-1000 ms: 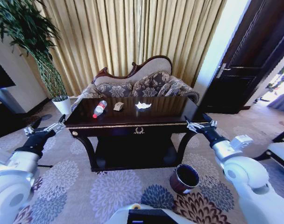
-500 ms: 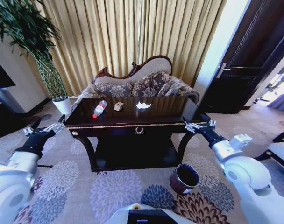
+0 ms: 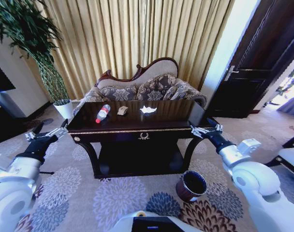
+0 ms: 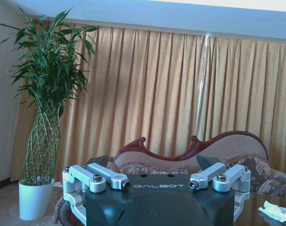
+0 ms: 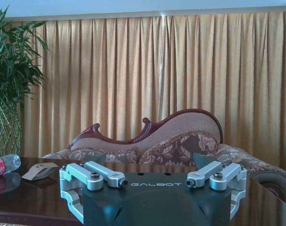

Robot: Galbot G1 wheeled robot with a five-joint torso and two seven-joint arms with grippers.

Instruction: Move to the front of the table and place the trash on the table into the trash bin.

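The dark glossy table point(image 3: 166, 112) stands straight ahead in the head view. On its top lie a clear bottle point(image 3: 103, 113) with a red cap, a tan paper scrap point(image 3: 122, 110) and a crumpled white tissue point(image 3: 148, 109). The maroon trash bin point(image 3: 191, 185) sits on the carpet by the table's front right leg. My left gripper point(image 3: 46, 133) hovers open off the table's left end, holding nothing. At the front right corner my right gripper point(image 3: 205, 128) is open and empty too. The right wrist view shows the bottle point(image 5: 4, 165) and scrap point(image 5: 39, 170); the left wrist view shows the tissue point(image 4: 277, 211).
A carved sofa point(image 3: 147, 87) stands behind the table before gold curtains. A tall plant in a white pot point(image 3: 65, 108) is at the back left, with a black TV screen to its left. A dark door point(image 3: 263, 63) is on the right. Patterned carpet point(image 3: 118, 198) covers the floor.
My right gripper has edged slightly left toward the table's front right corner. Everything else looks the same.
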